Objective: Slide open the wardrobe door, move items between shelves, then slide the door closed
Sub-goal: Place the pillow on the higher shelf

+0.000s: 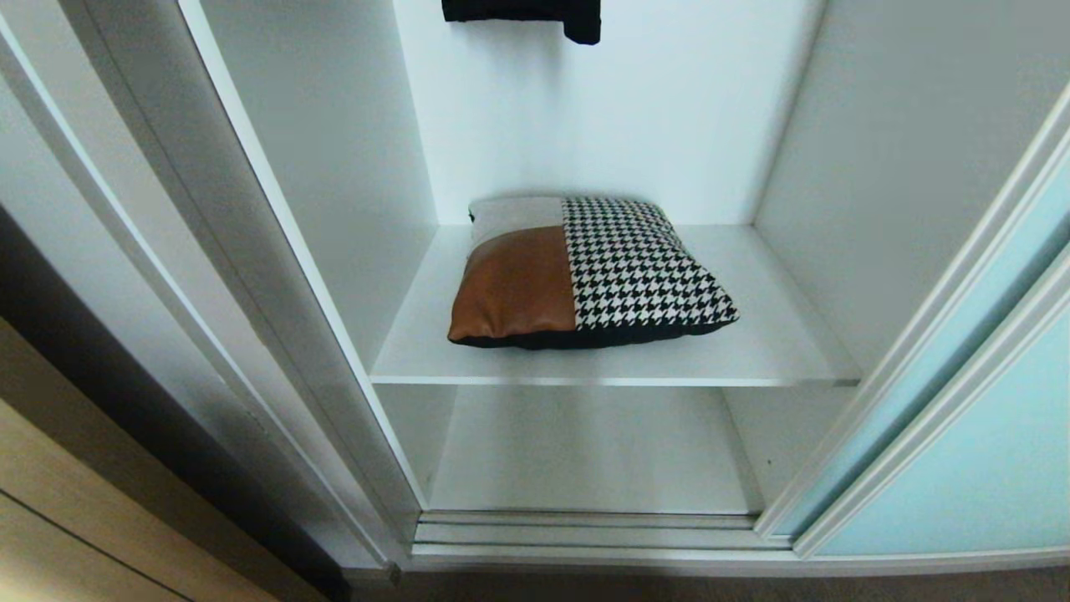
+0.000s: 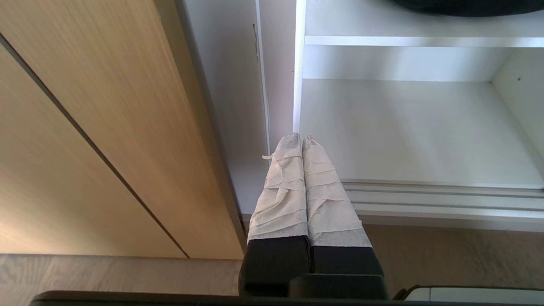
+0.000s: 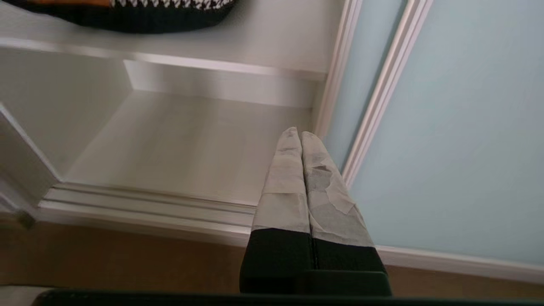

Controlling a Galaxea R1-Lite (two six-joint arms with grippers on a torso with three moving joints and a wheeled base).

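Wardrobe door (image 1: 961, 401) stands slid aside at 3 o'clock of the head view, its frosted aqua panel overlapping a second glass panel behind it, so the opening step reads as done. One patchwork cushion (image 1: 585, 272) lies flat on the upper shelf (image 1: 777, 351), just past centre toward 12 o'clock, with bare board on both sides of it. One lower shelf (image 1: 585, 451) sits beneath it at 6 o'clock and carries nothing; that makes two shelves in view. A dark garment (image 1: 535, 12) hangs at 12 o'clock, cut off by the frame.

Neither arm reaches into the head view. The left end effector (image 2: 302, 138) is closed on nothing, its taped fingers pressed together, hanging outside the cabinet near the frame's left post, beside a light wooden panel (image 2: 93, 127). The right end effector (image 3: 301, 134) is likewise closed and empty, low before the floor track (image 3: 148, 204), close to the door's metal edge.

By my judgement the step in hand is the transfer: the cushion is not yet taken. The next move calls for one arm to rise to the upper shelf, spread its fingers wide over the soft cushion edge, then carry it down to the lower board.
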